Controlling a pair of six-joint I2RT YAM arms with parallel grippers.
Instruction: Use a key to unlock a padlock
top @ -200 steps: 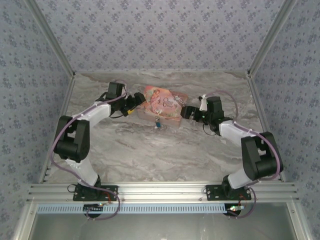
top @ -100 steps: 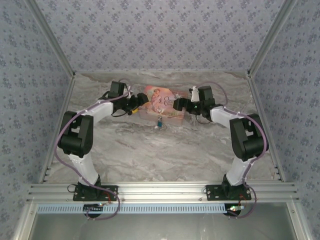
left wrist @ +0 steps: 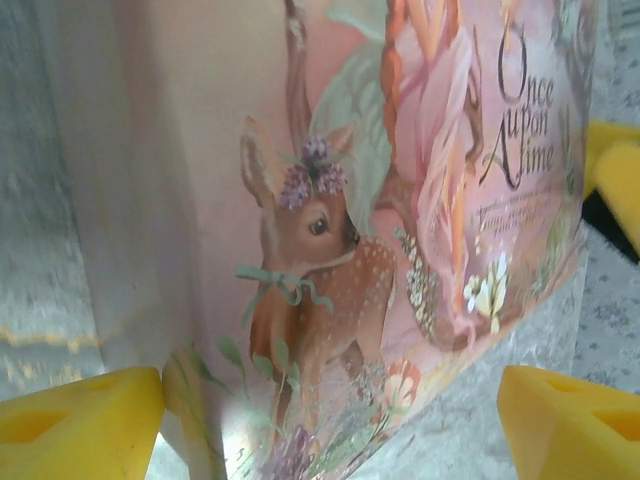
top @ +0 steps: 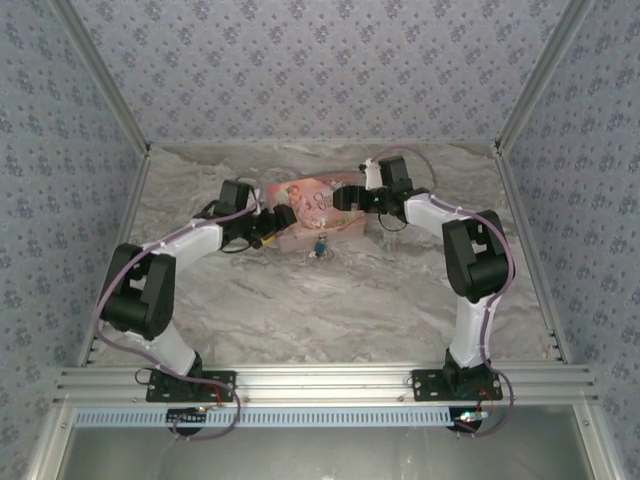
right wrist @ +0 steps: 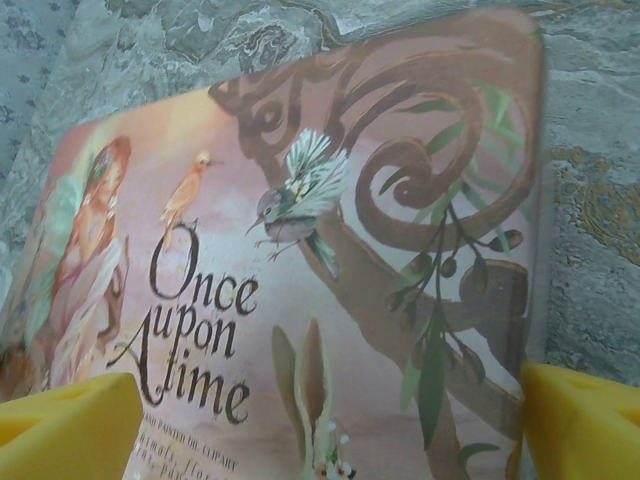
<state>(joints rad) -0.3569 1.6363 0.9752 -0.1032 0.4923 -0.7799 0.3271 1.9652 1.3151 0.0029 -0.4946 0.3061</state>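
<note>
Left gripper [top: 280, 220]: yellow fingers [left wrist: 80, 425] spread wide, nothing held. The illustrated pink box [left wrist: 400, 230] stands just ahead of the tips and spans most of the gap between them. A deer picture faces the fingers.

Right gripper [top: 343, 197]: fingers [right wrist: 585, 420] also wide apart and empty. The box lid with "Once upon a time" lettering lies ahead of and below the tips, between the two pads. Whether either pad touches the box cannot be told.

Padlock [top: 320, 246]: hanging from the clasp on the box's near side, outside both pairs of fingers. It sits at the near edge of the box, on the base side of both fingertips, somewhat closer to the left tips than the right. Neither gripper points at it.

Step, by judgement: early. Both grippers flank the box from opposite sides rather than the lock, so the box is the thing in hand, perhaps to be opened or shifted for the key. The lock looks untouched. The next move calls for a firm two-sided hold on the box without knocking the lock.

Orientation: the lock's long axis seems to run roughly from the box toward the arm bases, paler metal toward the box and blue body toward the bases. It is too small to be sure, and the keyhole's side cannot be told.
</note>
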